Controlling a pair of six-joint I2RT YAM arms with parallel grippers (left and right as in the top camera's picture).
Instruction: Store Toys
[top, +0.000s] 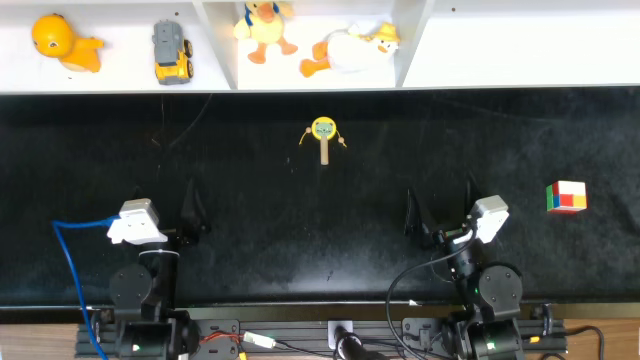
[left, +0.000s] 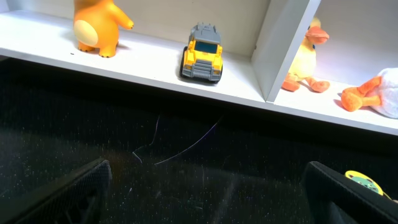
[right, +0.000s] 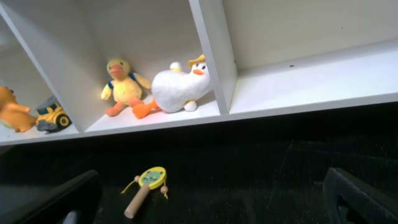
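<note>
Black mat covers the worktop — at 12 o'clock, a white shelf, 3 compartments, brightly lit.

Standing in the white shelf's left compartment: an orange dinosaur figure and a yellow toy truck. Sharing the middle compartment: a yellow plush duck sitting upright, a white plush goose lying beside it. Lying on the black tabletop: a wooden-handled rattle drum near the far edge, a multicoloured cube near the right edge.

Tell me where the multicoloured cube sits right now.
In the top view, the multicoloured cube lies on the black mat at the far right. It is apart from the right gripper, to its right, in front of the shelf's right compartment.
</note>
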